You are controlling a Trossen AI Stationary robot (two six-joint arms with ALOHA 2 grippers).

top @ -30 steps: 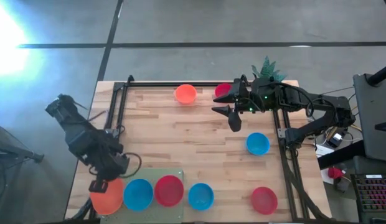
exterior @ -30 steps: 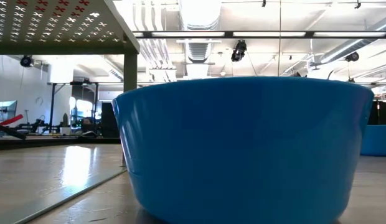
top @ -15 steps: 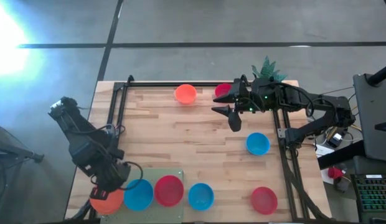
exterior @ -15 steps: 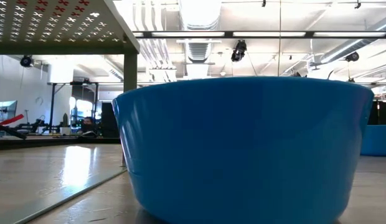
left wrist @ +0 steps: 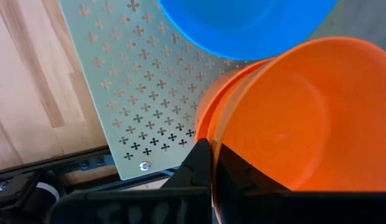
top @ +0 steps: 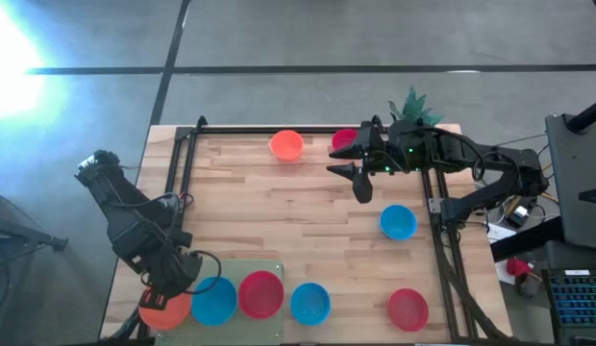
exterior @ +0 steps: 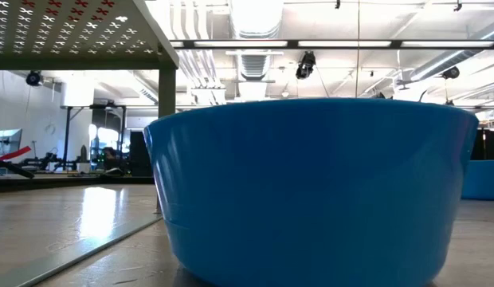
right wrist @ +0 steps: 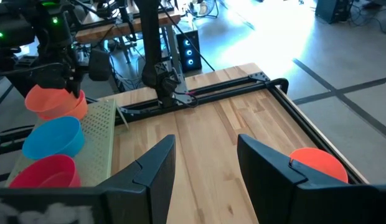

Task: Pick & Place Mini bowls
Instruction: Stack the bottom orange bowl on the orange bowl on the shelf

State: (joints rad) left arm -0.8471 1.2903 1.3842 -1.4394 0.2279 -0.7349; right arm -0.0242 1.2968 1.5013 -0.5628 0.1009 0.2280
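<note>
The left jaws (top: 161, 297) were clamped on the rim of an orange bowl (top: 166, 309) at the worktop's (top: 279, 207) corner, a blue bowl (top: 214, 300) just beside them. The right jaws (top: 360, 182) hung spread and empty, a red bowl (top: 344, 140) just behind them.

Low view: a blue bowl (exterior: 311, 191) filled the frame.

Left wrist: the shut jaws (left wrist: 210, 163) pinched the orange bowl's (left wrist: 292, 118) rim over the perforated plate (left wrist: 127, 93).

Right wrist: the parted jaws (right wrist: 205, 155) had another orange bowl (right wrist: 317, 163) just beside one finger.

No readable text, labels or numbers.
</note>
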